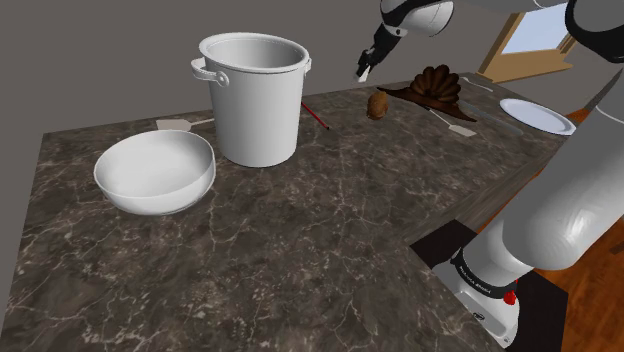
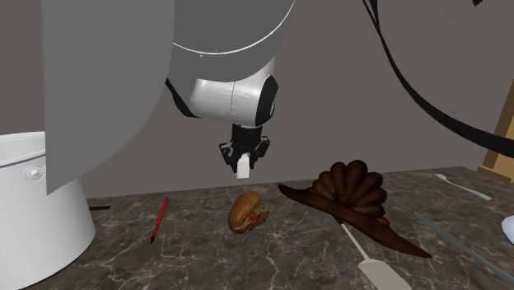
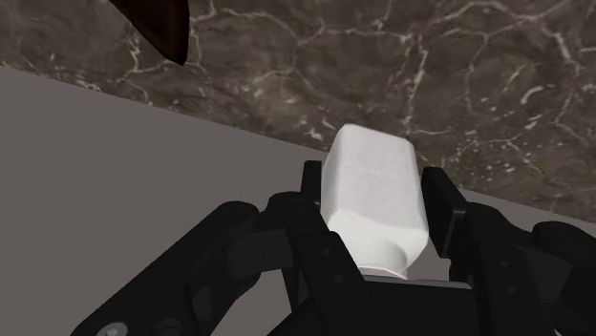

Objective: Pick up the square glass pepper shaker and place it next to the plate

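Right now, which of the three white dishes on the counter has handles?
The tall pot, with a handle at each side of its rim. The shallow bowl beside it and the flat plate have none.

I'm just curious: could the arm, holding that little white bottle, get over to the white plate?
Probably yes. The gripper holds the shaker high above the counter, clear of the brown ridged thing and spatula lying between it and the plate.
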Robot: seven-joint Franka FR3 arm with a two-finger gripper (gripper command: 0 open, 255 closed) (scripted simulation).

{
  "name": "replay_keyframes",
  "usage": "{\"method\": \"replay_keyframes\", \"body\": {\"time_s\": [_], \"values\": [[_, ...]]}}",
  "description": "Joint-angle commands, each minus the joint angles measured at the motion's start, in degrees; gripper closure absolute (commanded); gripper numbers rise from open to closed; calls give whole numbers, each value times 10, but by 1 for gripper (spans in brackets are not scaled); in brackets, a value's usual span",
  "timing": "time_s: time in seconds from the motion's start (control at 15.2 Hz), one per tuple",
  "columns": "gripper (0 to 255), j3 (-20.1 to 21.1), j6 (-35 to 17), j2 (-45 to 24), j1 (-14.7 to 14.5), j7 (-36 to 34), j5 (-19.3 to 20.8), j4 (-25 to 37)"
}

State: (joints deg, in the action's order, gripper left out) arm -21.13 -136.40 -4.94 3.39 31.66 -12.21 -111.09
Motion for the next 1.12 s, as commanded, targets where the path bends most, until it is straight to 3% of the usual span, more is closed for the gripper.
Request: {"method": "replay_keyframes", "body": {"time_s": [0.0, 1.06], "values": [[255, -1, 15, 4, 0, -4, 4, 12], [255, -4, 132, 21, 0, -30, 28, 114]]}}
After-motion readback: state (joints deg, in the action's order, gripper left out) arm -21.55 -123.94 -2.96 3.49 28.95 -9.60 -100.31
